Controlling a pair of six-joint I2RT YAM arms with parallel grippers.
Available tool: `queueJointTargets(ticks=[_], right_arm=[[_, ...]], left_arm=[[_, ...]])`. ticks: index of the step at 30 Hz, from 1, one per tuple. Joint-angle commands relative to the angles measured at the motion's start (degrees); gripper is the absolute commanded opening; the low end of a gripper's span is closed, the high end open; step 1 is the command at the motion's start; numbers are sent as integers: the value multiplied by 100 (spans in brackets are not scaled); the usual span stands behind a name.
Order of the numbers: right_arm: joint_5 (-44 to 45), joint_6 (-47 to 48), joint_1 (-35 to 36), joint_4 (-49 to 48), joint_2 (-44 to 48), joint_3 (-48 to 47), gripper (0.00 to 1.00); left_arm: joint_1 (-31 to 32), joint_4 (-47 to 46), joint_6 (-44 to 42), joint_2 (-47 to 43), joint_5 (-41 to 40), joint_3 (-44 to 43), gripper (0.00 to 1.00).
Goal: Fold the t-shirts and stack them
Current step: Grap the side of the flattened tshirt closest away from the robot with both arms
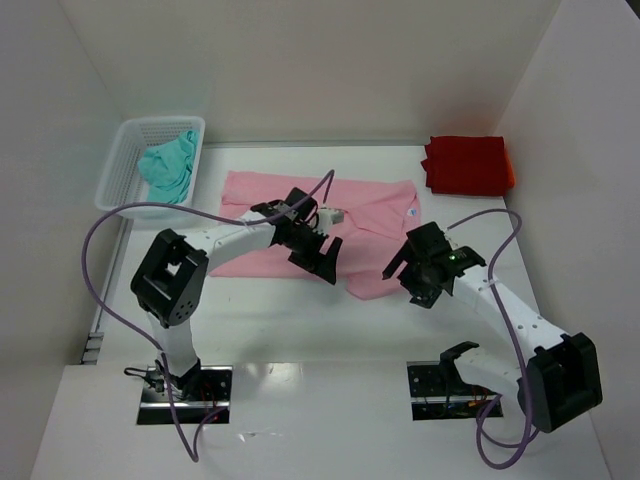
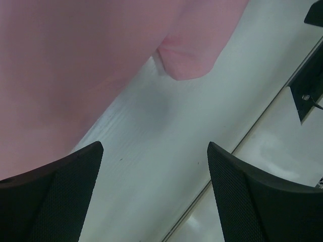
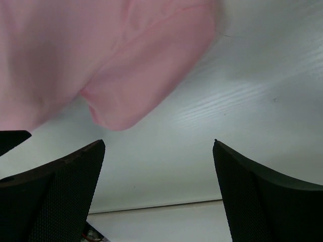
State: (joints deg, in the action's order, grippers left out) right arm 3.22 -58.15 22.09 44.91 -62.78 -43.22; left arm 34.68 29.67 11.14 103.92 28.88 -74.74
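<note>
The light pink t-shirt (image 1: pixel 352 215) lies spread flat in the middle of the table, its sleeve tip showing in the left wrist view (image 2: pixel 189 60) and the right wrist view (image 3: pixel 141 80). The red t-shirt (image 1: pixel 467 165) lies folded at the far right. The teal t-shirt (image 1: pixel 168 165) sits crumpled in the white mesh basket (image 1: pixel 125 160). My left gripper (image 1: pixel 320 255) is open and empty over the pink shirt's near edge (image 2: pixel 154 151). My right gripper (image 1: pixel 407 278) is open and empty just right of the pink sleeve (image 3: pixel 159 151).
White walls close in the table on the left, back and right. The arm bases (image 1: pixel 185 385) stand at the near edge. A seam in the table runs across near the grippers (image 2: pixel 242 141).
</note>
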Motion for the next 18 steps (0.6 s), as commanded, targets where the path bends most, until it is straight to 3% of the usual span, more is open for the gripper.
queueJointTargets(ticks=[1,5,7,11,18], right_arm=[[363,-329,156,115,205,244,91],[424,-329,208,115,-32,297,90],[512,-389,208,-174,-163,437,84],[626,-522,208,-237,-295,437,75],[1136,-636,208,-237,-655,130,72]], left_arm=[[268,-321,344,146,-286,-137,91],[268,-427,661,-47,-1206,-137,91],[268,-427,723,-231,-1594,-137,93],[198,-374,785,-441,-1991,-85,94],[-328,-163,1145,-1022,-2765,249,98]])
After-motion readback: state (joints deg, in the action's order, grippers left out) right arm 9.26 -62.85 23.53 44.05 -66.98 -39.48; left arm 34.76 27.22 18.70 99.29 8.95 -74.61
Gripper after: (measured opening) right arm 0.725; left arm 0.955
